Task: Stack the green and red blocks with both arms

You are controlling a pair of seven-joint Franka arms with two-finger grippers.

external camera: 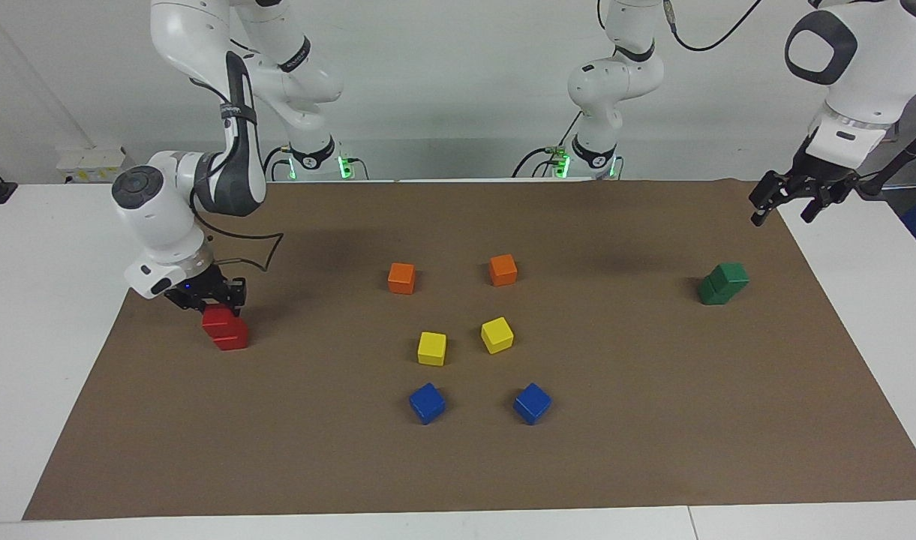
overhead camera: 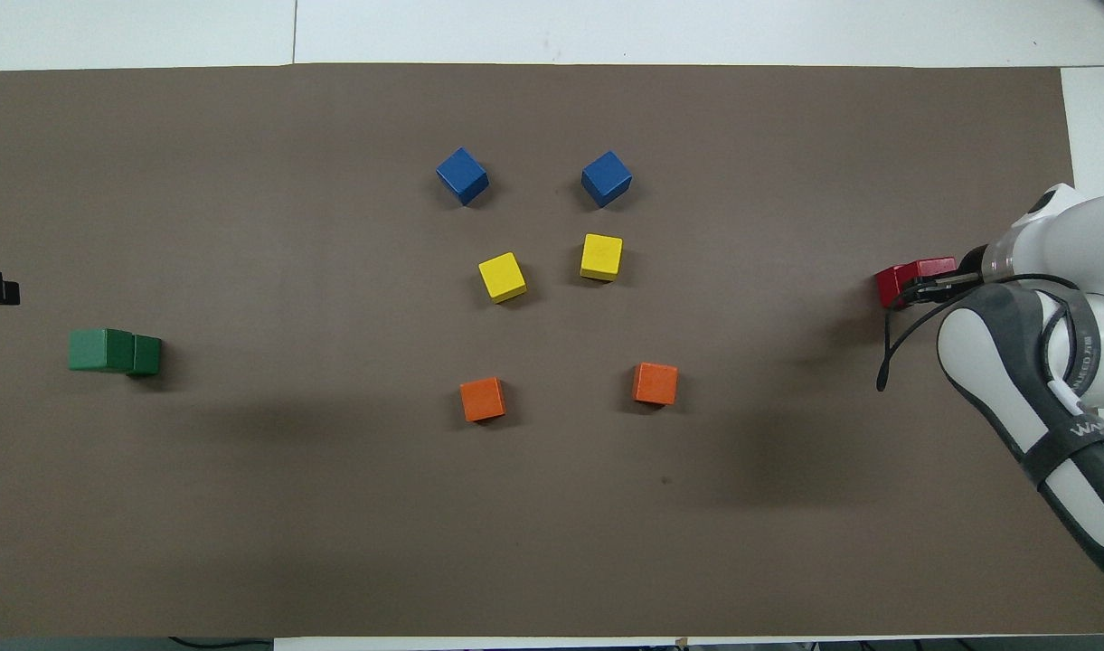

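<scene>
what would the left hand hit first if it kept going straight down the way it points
Likely the green stack: the left hand hangs open near the mat's edge, up off the green stack. Depth is unclear.

Glossy painted red blocks point(external camera: 225, 330) and green blocks point(external camera: 722, 283) (4 cubes) on matt brown paper sheet point(external camera: 653, 420)

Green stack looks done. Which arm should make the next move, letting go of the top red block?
Right. The right gripper is shut on the top red block, seated on the lower red block. The left gripper hangs open, clear of the green stack.
</scene>
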